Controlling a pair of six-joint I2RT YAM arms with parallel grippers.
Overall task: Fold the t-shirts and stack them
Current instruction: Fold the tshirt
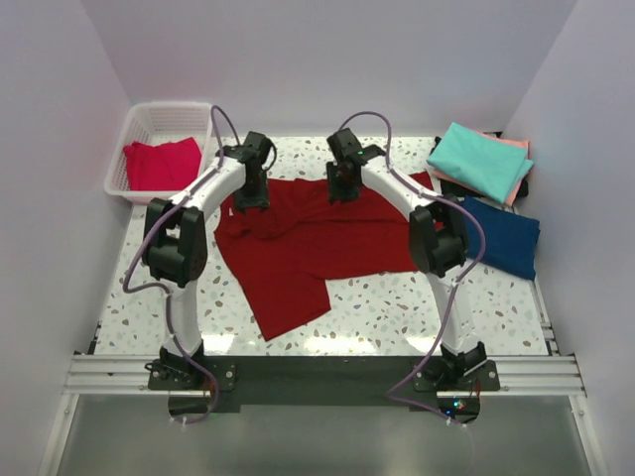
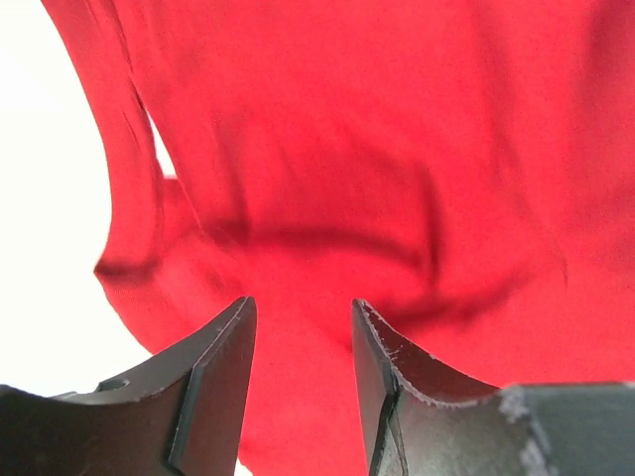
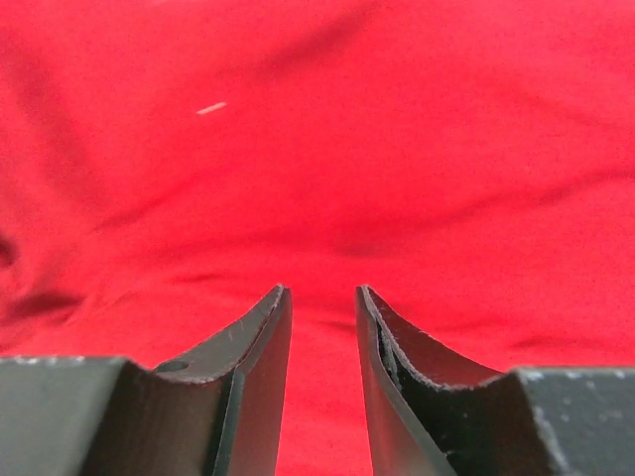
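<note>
A large dark red t-shirt [image 1: 308,248] lies crumpled and spread across the middle of the table. My left gripper [image 1: 248,201] hovers over its far left part, and its jaws stand open above the red cloth [image 2: 397,178] with nothing between them [image 2: 303,309]. My right gripper [image 1: 340,190] is over the shirt's far edge near the middle, also open, with only flat red cloth [image 3: 327,149] beyond its tips [image 3: 322,293]. A teal t-shirt [image 1: 481,159] lies folded on a salmon pink one [image 1: 518,145] at the far right. A navy one [image 1: 506,238] lies just in front of them.
A white lattice basket [image 1: 169,117] stands at the far left corner with a pinkish-red t-shirt [image 1: 162,164] inside. Speckled tabletop [image 1: 417,307] shows in front of the red shirt. White walls close in the left, right and back sides.
</note>
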